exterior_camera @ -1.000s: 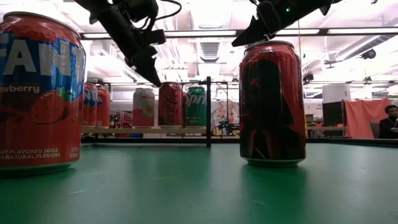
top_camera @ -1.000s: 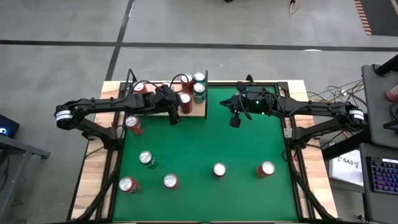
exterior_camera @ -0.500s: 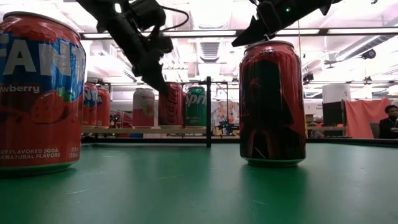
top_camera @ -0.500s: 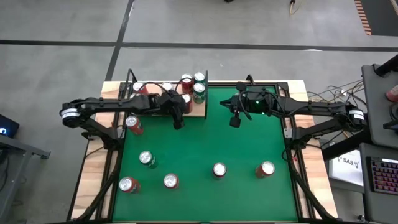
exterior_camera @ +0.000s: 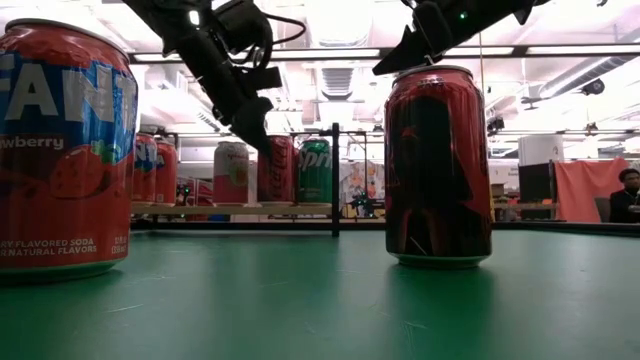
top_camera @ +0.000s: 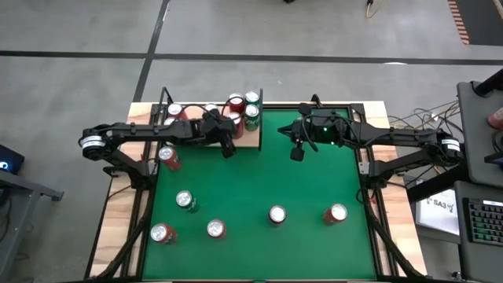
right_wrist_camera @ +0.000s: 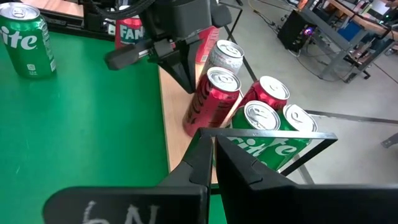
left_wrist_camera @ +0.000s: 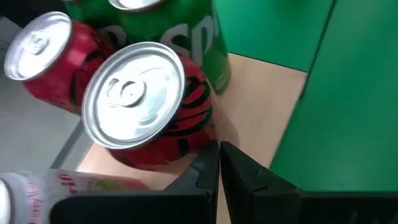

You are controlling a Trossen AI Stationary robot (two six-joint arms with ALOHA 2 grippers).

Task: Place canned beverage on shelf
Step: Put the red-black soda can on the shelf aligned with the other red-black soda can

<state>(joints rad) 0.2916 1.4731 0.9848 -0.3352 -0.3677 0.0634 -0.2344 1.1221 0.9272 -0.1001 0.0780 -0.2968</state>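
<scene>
- High view: the left gripper hovered at the pale wood shelf's front edge, empty; the right gripper waited near mid-table.
- Left wrist view: fingers pressed together beside the placed red aluminium can, apparently released.
- Right wrist view: its fingers also met, holding nothing.

keyboard right of green table | paper sheet just beside table's right edge | cables near its far-right corner

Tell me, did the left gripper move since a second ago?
Yes. In the high view, the left gripper has shifted a little rightward along the front edge of the shelf, beside the red can, with its fingers closed.
</scene>
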